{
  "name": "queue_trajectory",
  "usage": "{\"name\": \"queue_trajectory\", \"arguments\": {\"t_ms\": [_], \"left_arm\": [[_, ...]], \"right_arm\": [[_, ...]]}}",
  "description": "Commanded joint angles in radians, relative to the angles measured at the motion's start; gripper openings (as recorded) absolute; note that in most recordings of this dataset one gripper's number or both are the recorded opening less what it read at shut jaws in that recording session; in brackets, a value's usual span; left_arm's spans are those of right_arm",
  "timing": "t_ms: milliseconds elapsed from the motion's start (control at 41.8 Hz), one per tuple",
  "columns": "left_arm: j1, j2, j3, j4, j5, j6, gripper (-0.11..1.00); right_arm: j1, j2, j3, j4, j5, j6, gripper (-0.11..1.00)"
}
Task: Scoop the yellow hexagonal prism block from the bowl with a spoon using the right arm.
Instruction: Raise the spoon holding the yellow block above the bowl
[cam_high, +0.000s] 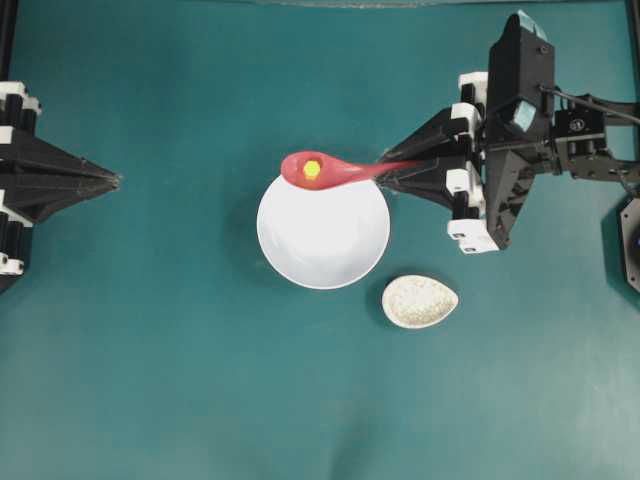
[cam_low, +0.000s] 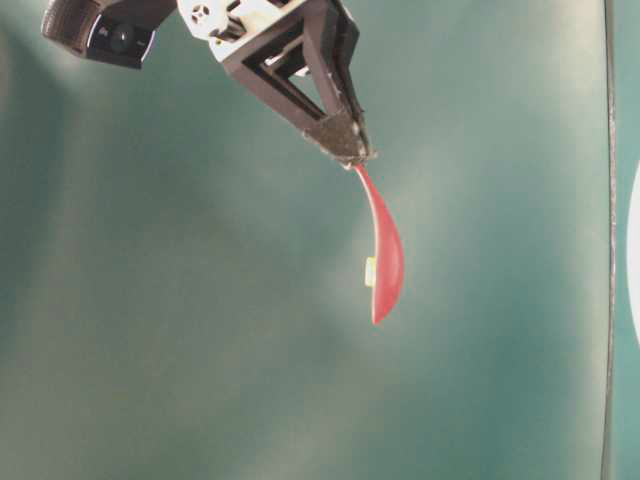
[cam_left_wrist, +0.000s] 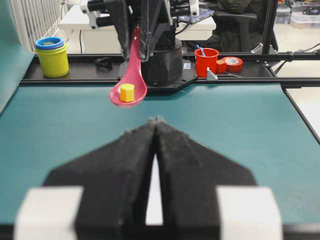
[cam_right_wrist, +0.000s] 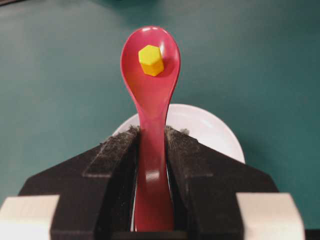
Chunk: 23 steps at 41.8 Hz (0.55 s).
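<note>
One yellow hexagonal prism block (cam_right_wrist: 150, 60) in one spoon (cam_right_wrist: 151, 100) pinched by right gripper (cam_right_wrist: 151, 135); left gripper (cam_left_wrist: 156, 121) pressed together.

no readable text, labels or numbers

The spoon (cam_high: 325, 170), glossy pinkish-red, is clamped by its straight handle in the right gripper (cam_high: 385, 172), its oval scoop held level in the air over the far rim of the bowl (cam_high: 323, 235). A tiny yellow hexagonal block (cam_high: 312, 170) sits in the scoop. The round white bowl rests on the table.
</note>
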Motion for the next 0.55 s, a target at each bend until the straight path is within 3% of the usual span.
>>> {"name": "queue_trajectory", "arguments": {"t_ms": [0, 526], "left_arm": [[0.000, 0.002, -0.026, 0.003, -0.008, -0.002, 0.00], [0.000, 0.003, -0.026, 0.003, -0.003, -0.002, 0.00]], "right_arm": [[0.003, -0.020, -0.011, 0.000, -0.011, -0.003, 0.23], [0.003, -0.018, -0.011, 0.000, -0.011, -0.003, 0.23]]}}
